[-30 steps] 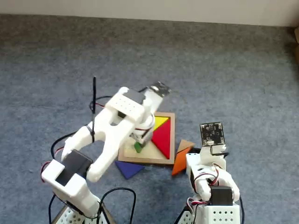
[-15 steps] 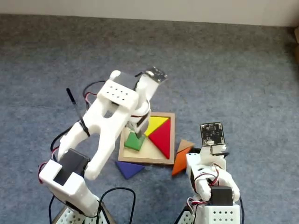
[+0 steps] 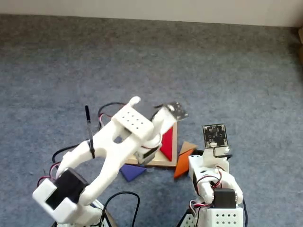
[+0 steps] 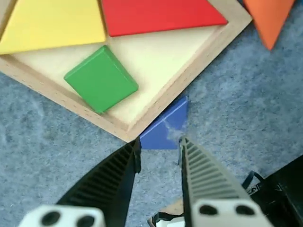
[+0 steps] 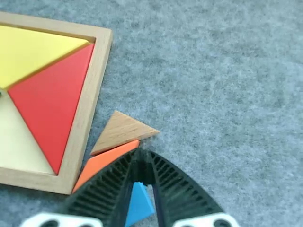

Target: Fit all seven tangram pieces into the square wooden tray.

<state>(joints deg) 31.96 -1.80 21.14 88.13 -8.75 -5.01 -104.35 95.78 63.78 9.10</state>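
Grey carpet (image 3: 227,71), wooden tray (image 3: 175,142), pale bkgd strip (image 3: 142,8)

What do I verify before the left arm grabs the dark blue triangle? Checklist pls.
1. Left gripper open: ok.
2. Dark blue triangle lined up just ahead of it: ok.
3. Triangle clear of the tray corner: cannot tell, it touches or tucks under.
4. Green square seated: not ok, it lies skewed on the tray floor.
5. Room left in tray: ok, bare floor beside the square.

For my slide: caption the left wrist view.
Open left gripper hovers over the blue triangle just outside the tray.
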